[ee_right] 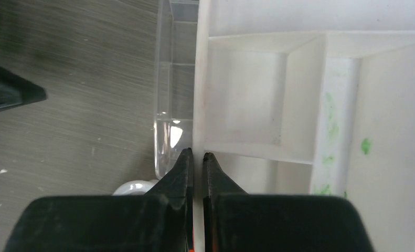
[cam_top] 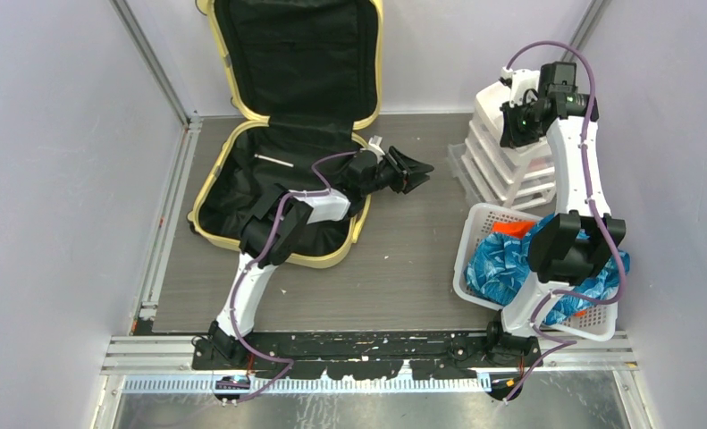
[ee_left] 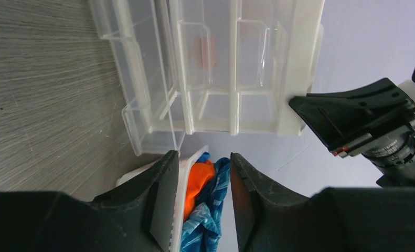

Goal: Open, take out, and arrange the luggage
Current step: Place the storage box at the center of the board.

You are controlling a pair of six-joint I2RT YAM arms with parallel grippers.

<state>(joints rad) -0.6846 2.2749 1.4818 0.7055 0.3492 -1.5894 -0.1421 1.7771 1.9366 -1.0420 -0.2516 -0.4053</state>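
Beside open luggage, left end effector released, right end effector clenched at drawer bin

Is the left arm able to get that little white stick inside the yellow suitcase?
Probably yes. The suitcase lies open, nothing covers the white stick, and the left arm hangs above the case. The open left gripper points away, though, so it must turn back first.

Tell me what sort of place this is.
Probably a robot test booth, not a home: plain walls box in a small table, two arms are bolted at its edge, and the open suitcase, drawer bin and basket look staged.
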